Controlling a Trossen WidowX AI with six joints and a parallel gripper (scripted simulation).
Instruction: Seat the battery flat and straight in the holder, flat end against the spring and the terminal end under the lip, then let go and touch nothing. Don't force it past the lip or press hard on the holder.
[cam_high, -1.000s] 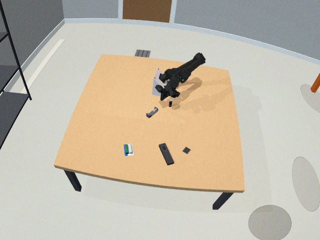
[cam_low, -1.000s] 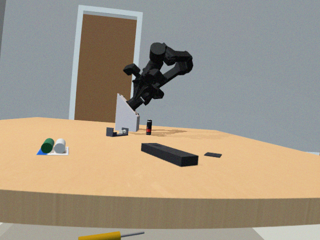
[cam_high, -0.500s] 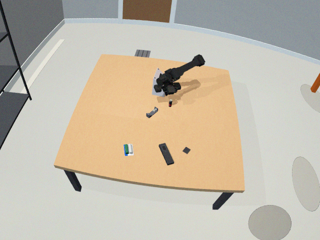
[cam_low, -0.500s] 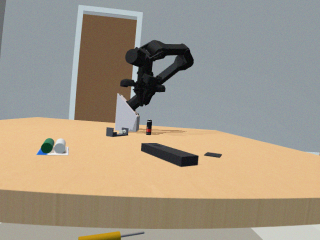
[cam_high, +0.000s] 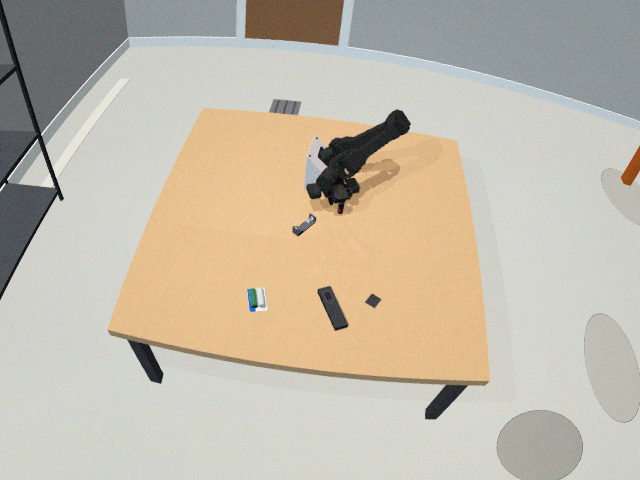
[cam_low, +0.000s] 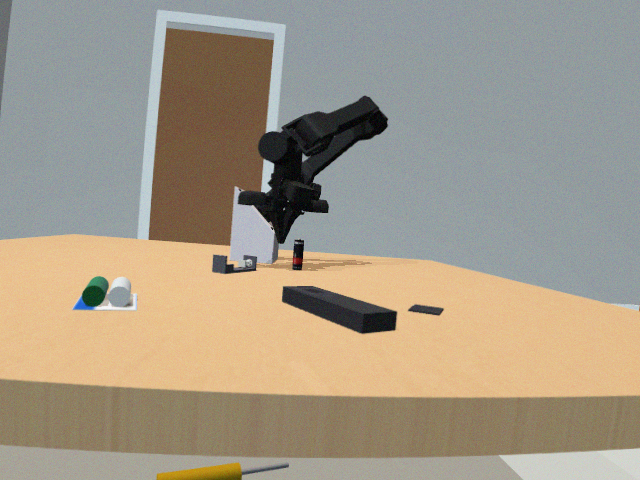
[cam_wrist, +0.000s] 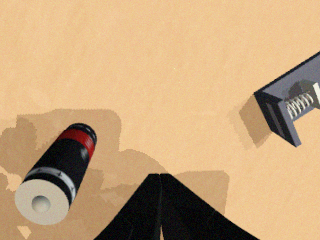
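the battery (cam_low: 297, 254) stands upright on the table (cam_low: 465, 351), near the holder (cam_low: 233, 264) but apart from it. the end effector (cam_low: 281, 238) hangs just beside the battery's top, fingers closed on nothing.

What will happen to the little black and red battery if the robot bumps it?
The battery stands upright on one narrow end, tall for its base, so a sideways bump would probably tip it. It is a round cylinder, so once down it would likely roll across the table. The shut gripper hovers close beside it, holding nothing.
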